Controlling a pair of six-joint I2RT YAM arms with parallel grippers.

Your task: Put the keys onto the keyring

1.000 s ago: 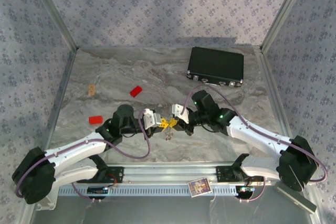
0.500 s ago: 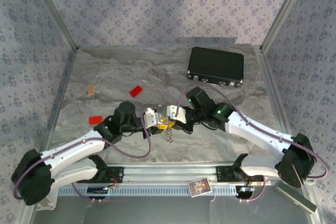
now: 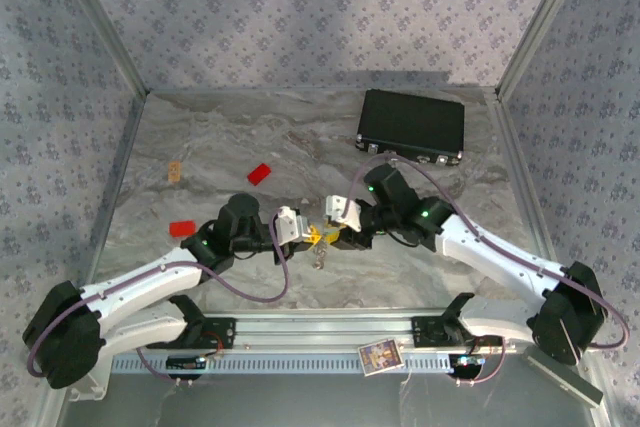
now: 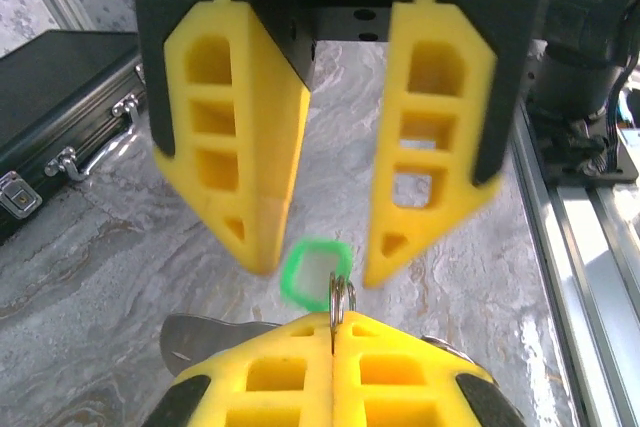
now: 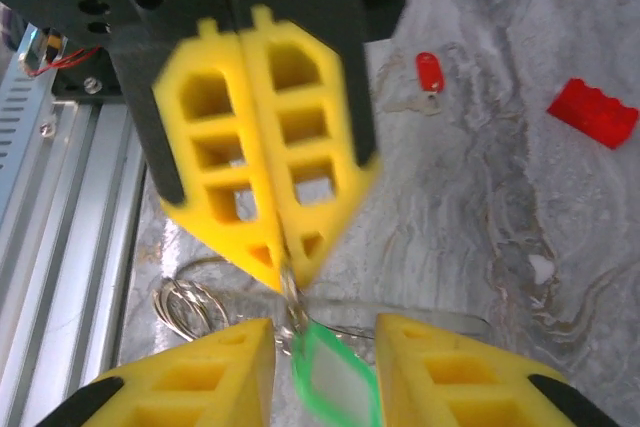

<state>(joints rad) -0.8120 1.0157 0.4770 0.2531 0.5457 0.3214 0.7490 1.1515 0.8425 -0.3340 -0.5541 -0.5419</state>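
The thin silvery metal keyring (image 4: 338,299) is held off the table, pinched at the seam of the left gripper (image 4: 334,332), whose yellow fingers are pressed together. This grip presents the ring edge-on to the opposite arm, so that you can work a key onto it. Its chain (image 3: 318,259) hangs down.

The small green-headed key (image 4: 312,272) sits against the ring. You cannot tell from these views whether it is fully threaded. Its head's long axis runs away from the ring toward the right gripper (image 5: 322,339), and the blade is hidden. The right gripper's fingers stand spread on either side of the head, holding nothing.

The red-headed key (image 5: 428,71) lies flat on the marbled table (image 5: 480,207), well apart and not yet threaded.
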